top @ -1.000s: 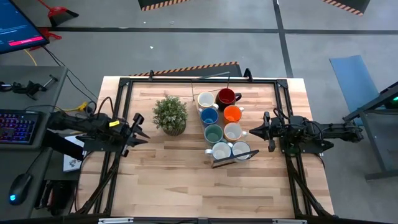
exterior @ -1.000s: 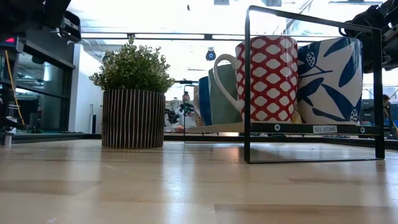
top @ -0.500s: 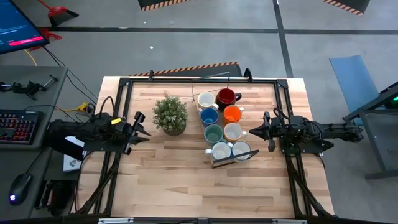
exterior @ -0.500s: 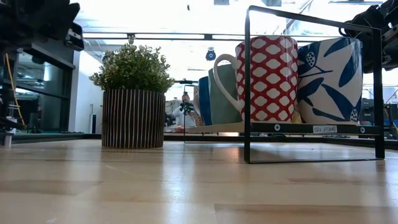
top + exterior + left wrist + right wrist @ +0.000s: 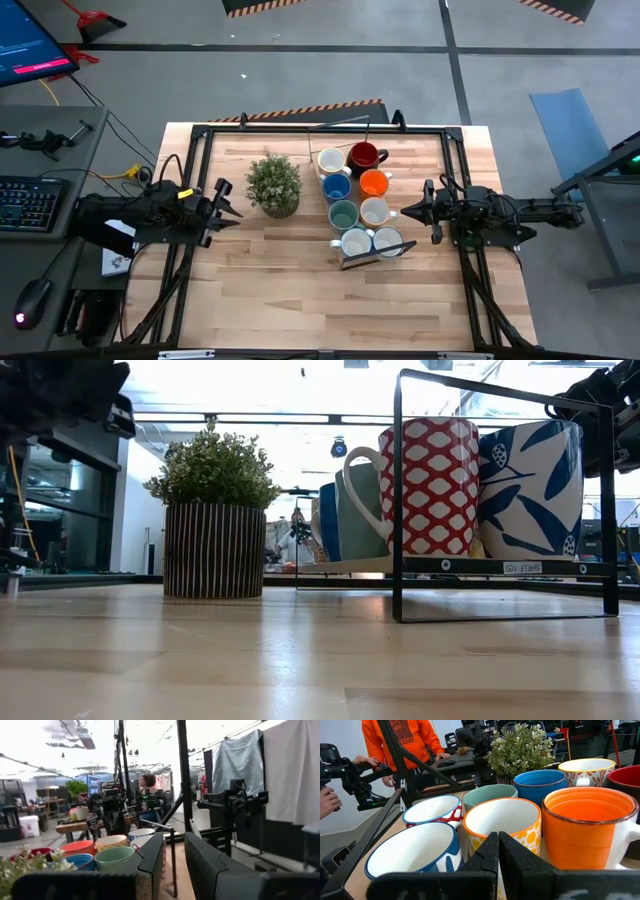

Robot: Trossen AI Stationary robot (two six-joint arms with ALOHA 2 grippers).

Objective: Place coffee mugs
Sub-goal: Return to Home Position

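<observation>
Wooden table (image 5: 280, 270) carries potted plant (image 5: 274, 185) and shelf (image 5: 500, 566) holding 8 mugs (image 5: 343, 214).

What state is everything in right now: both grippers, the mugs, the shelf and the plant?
left gripper: slightly open, empty, at the table's left side near the plant.
right gripper: shut, empty, pointing at the mugs from the right.
mugs: eight, all upright, in two rows on the shelf.
shelf: standing on the table, carrying every mug.
plant: upright, beside the shelf.
</observation>
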